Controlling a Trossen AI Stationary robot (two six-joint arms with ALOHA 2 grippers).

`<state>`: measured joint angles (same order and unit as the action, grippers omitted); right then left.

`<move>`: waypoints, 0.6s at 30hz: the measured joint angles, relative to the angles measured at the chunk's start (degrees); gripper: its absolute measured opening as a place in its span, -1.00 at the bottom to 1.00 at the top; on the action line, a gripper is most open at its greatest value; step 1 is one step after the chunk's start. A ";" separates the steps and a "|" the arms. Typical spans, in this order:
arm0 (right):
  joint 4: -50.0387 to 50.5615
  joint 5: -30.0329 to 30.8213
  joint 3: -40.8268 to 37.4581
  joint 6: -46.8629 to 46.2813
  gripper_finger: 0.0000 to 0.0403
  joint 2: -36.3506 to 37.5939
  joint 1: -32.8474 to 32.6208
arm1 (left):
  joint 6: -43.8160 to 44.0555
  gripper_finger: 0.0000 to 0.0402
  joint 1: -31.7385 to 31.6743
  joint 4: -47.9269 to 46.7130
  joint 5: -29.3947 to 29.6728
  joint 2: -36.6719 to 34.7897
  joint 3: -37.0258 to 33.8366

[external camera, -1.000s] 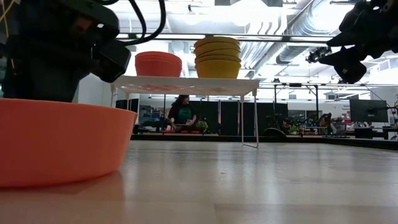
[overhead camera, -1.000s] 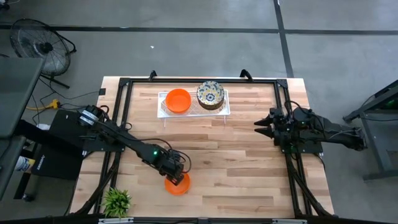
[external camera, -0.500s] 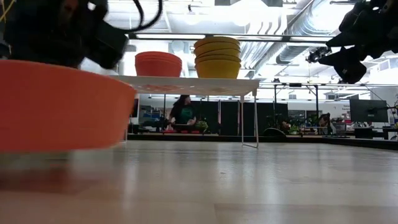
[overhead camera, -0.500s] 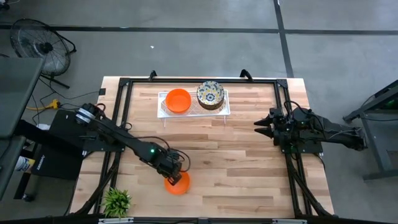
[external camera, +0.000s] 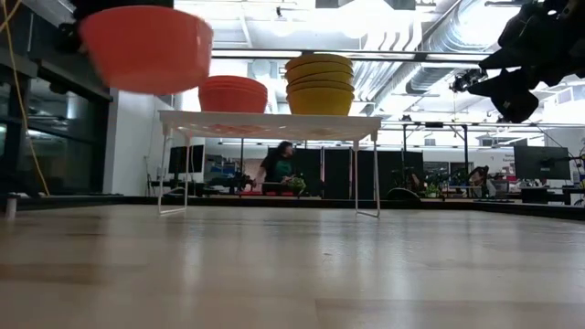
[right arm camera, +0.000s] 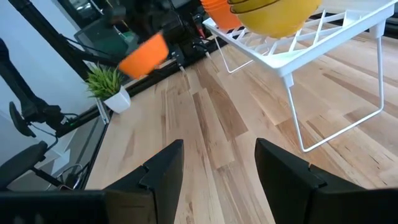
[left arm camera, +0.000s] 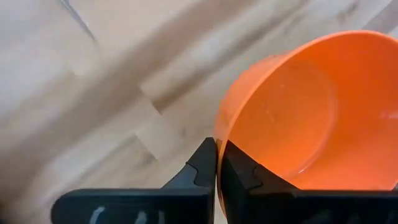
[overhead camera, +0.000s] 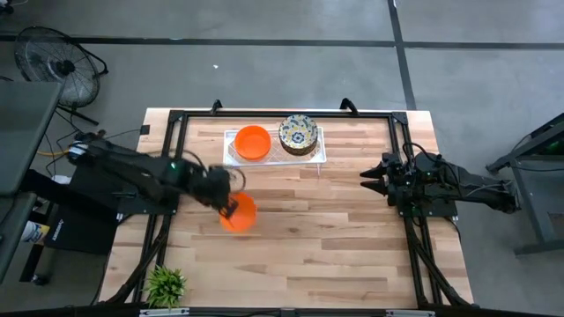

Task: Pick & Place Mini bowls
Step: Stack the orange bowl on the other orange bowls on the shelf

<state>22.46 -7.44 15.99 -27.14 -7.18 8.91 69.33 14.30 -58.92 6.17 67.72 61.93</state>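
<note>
Glossy orange-red mini bowl (overhead camera: 240, 213), pinched at its rim by the left gripper (overhead camera: 231, 208), hangs clear above the wooden table (overhead camera: 352, 255), left of centre in the high view.
White lattice tray (overhead camera: 317, 157) with the orange stack (overhead camera: 253, 143) and floral stack (overhead camera: 298, 134) lies up-frame, slightly right of the bowl; left arm nearer. Right gripper (overhead camera: 367, 180), fingers spread, empty, waits at right edge.

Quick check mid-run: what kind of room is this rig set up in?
Probably a lab or workshop: bare concrete floor, exposed ceiling ducts, a floor fan, and rows of monitors behind the table.
</note>
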 joint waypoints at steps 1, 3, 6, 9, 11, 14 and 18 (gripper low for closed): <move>0.00 0.00 0.02 0.00 -0.08 0.00 0.00 | -1.89 -1.00 -1.83 -1.96 0.00 -0.67 1.40; 0.00 0.00 0.00 0.04 -0.08 0.00 0.00 | -5.74 -1.00 -5.47 -7.22 -0.04 -1.27 4.96; 0.00 -0.17 0.02 0.09 -0.08 0.00 -0.02 | -11.44 -1.00 -10.98 -13.58 -0.14 -1.12 11.02; 0.01 -0.19 0.00 0.10 -0.08 0.04 0.00 | -16.99 -1.00 -16.13 -18.00 -1.32 -1.20 16.06; 0.01 -0.22 0.01 0.11 -0.08 0.04 -0.02 | -20.02 -1.00 -19.34 -19.80 -1.65 -1.14 18.21; 0.00 -0.22 0.00 0.11 -0.08 0.04 -0.02 | -23.04 -1.00 -23.15 -20.36 -1.50 -1.12 20.53; 0.00 -0.24 0.01 0.11 -0.08 0.04 -0.01 | -27.54 -1.00 -28.29 -20.67 -2.72 -1.05 22.13</move>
<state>22.46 -7.68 16.00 -27.03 -7.14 8.90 41.79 -13.99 -79.59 3.45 66.67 84.06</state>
